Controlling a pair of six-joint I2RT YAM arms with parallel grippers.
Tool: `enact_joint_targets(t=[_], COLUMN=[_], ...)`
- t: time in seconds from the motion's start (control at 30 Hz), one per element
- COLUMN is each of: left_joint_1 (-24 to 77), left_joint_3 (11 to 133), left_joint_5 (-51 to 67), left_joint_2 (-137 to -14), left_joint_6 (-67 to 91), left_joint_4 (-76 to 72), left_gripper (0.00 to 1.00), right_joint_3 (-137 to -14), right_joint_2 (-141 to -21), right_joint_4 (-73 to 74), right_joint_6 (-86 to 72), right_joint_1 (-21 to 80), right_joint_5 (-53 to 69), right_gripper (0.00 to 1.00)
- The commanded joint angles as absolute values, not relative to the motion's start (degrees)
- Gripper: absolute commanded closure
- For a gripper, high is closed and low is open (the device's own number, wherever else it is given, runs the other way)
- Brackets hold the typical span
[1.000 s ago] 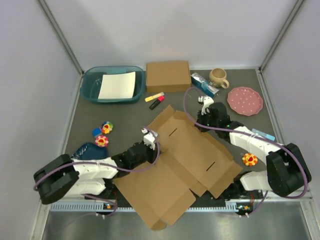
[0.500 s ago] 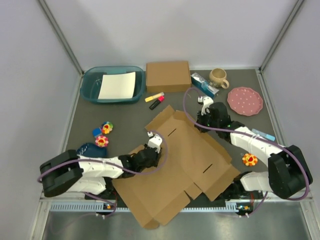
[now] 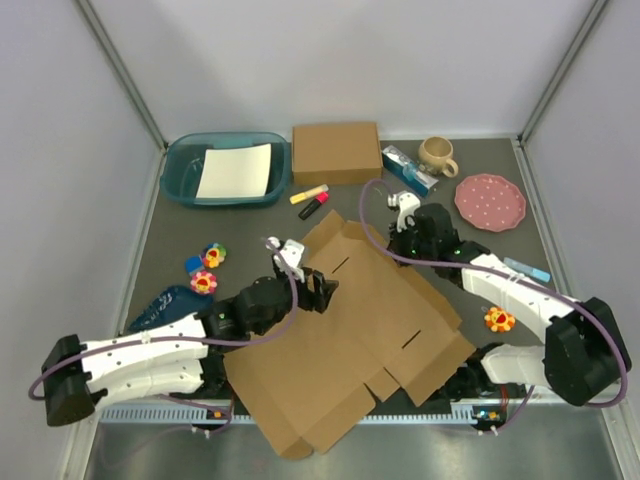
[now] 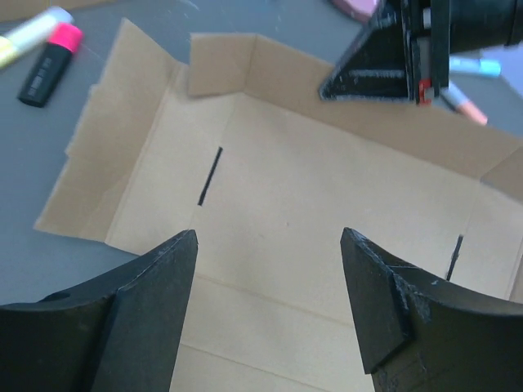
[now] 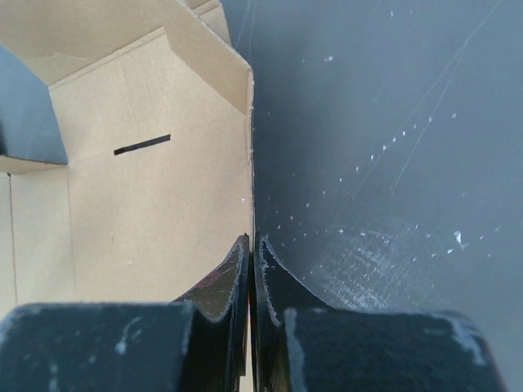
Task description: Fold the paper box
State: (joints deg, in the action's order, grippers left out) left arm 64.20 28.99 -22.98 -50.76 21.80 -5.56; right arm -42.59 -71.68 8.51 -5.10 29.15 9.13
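Left gripper (image 4: 270,302): jaws spread wide, grasps nothing, hangs well above the paper box (image 4: 310,204), over its flat middle panel. Faces the far raised wall, with the right gripper (image 5: 252,245) at that wall. Right gripper: clenched tight, pinches the top edge of the box's far side wall between the fingertips (image 5: 233,273). Bare grey table (image 5: 392,163) on the outer side of that wall, slotted panel on the inner side.

Paper box: middle of the table, between the two arms, mostly flat and open. Far-right wall and a small corner flap standing up. Two thin slots in the base panel. Wide lid panel with tabs spread toward the near edge, overhangs it at the near-left corner.

Near the far-left flap, apart from the cardboard: yellow highlighter (image 3: 308,193) and pink-capped marker (image 3: 313,206), side by side.

Back row: teal basin (image 3: 180,165) with white sheet (image 3: 235,170) inside, smaller closed cardboard box (image 3: 336,152), blue-white packet (image 3: 409,168), beige mug (image 3: 437,154), pink dotted plate (image 3: 490,202).

Left of the box: two flower toys (image 3: 204,282), blue block (image 3: 192,264), dark blue dish (image 3: 170,300) partly under the left arm.

Right side: third flower toy (image 3: 499,320) beside the right arm, light-blue pen (image 3: 527,268) just beyond it.
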Motion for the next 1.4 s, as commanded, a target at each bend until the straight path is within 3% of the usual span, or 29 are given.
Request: enact_joint_targets(t=[0.0, 0.27, 0.5, 0.6, 0.87, 1.1, 1.37], left_joint_1=[64.34, 63.2, 60.91, 57.49, 44.22, 41.84, 41.84], left_joint_3=[27.78, 25.22, 25.14, 23.47, 19.43, 17.76, 16.08], left_joint_5=[-31.62, -48.24, -54.49, -51.08, -28.33, -20.66, -20.13], left_joint_2=[-45.01, -41.75, -39.21, -38.06, -42.44, -54.57, -55.63], left_joint_6=[24.95, 32.16, 36.39, 33.94, 27.78, 26.44, 26.19], left_joint_4=[-4.57, -0.28, 2.74, -3.48, -21.86, -35.15, -38.14], left_gripper=[0.24, 0.22, 0.18, 0.12, 0.08, 0.09, 0.09], right_joint_3=[-47.02, -46.95, -45.35, -44.04, -38.67, -33.84, -32.96], right_joint_2=[-68.65, -65.58, -62.32, -62.14, -63.11, -64.95, -63.55], right_joint_4=[8.7, 2.93, 1.4, 1.67, -2.54, -11.51, -16.87], right_joint_6=[1.74, 22.02, 33.92, 37.43, 43.15, 45.88, 51.5], right_joint_1=[34.18, 43.76, 44.74, 45.7, 50.62, 57.21, 60.47], right_joint_5=[3.53, -11.85, -12.14, -10.99, -16.87, -27.68, -33.22], right_gripper=[1.0, 1.0, 1.0, 1.0, 1.0, 1.0, 1.0])
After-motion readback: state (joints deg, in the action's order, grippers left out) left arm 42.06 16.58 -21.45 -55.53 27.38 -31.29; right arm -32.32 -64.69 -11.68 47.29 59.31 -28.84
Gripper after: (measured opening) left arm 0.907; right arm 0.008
